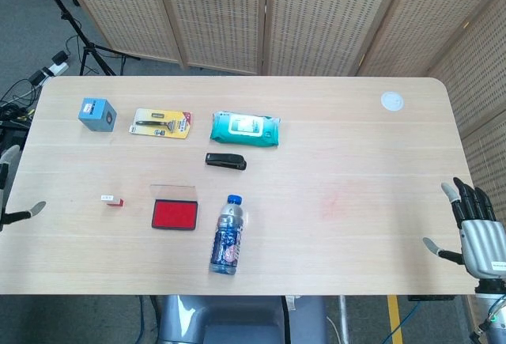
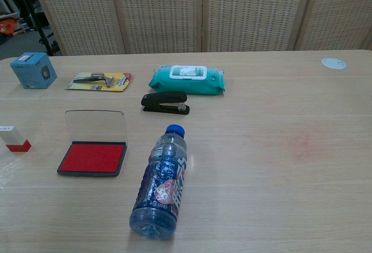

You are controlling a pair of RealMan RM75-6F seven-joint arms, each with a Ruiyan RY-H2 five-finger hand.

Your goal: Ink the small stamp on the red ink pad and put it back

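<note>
The small stamp [image 1: 112, 200] is standing left of the red ink pad [image 1: 174, 214]; a bottle [image 1: 226, 236] is lying nearby. The left robot hand [image 1: 9, 186] and the right robot hand [image 1: 474, 229] are spread, empty.

1 stamp [image 1: 111, 200] – 1 ink pad [image 1: 175, 213] (open) – 1 bottle [image 1: 226, 236] – 1 stapler [image 1: 226, 161]

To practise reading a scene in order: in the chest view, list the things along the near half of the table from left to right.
Small white stamp with a red base → open red ink pad with a clear lid → blue-capped plastic bottle lying on its side.
</note>
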